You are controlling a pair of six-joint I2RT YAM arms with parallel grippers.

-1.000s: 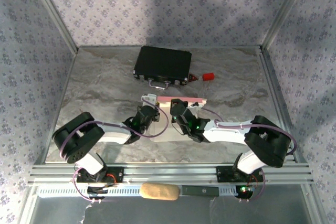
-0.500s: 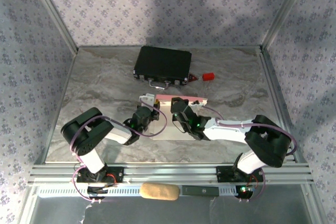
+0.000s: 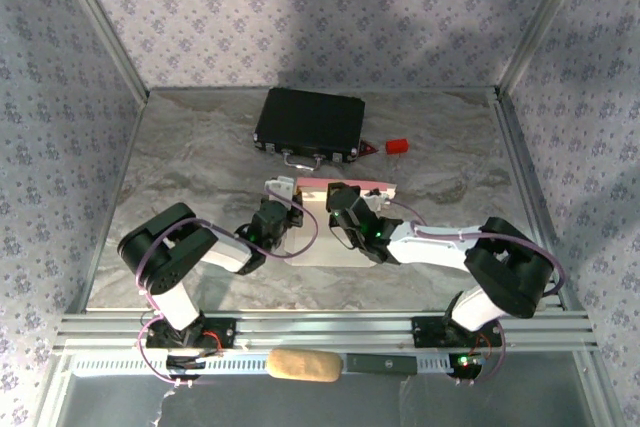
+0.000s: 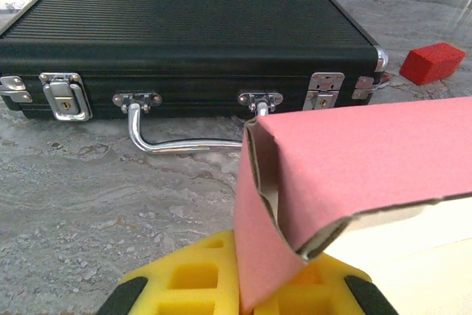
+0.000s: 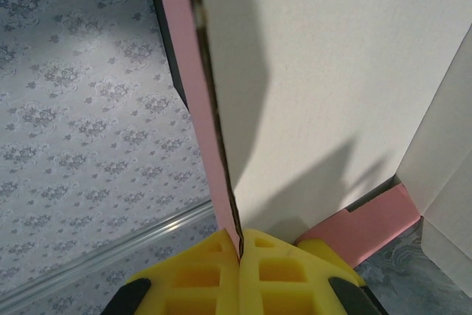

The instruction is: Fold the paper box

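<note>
The paper box (image 3: 348, 186) is pink card, half raised, at the middle of the table between both arms. In the left wrist view its pink side flap (image 4: 262, 204) hangs down between the yellow pads (image 4: 184, 282). My left gripper (image 4: 254, 293) is shut on that flap, and in the top view this left gripper (image 3: 283, 194) sits at the box's left end. My right gripper (image 5: 240, 252) is shut on the edge of an upright panel of the box (image 5: 332, 94), pink outside and pale inside. Seen from above, the right gripper (image 3: 345, 205) is at the box's far side.
A black hard case (image 3: 309, 123) with metal latches and a handle (image 4: 177, 142) lies just behind the box. A small red block (image 3: 397, 146) sits to the case's right. Patterned walls close in the table. An aluminium rail (image 3: 320, 327) runs along the near edge.
The left gripper has closed on the box's left flap, and the left arm's elbow has shifted right and risen. The right gripper keeps its grip and has edged slightly back.
</note>
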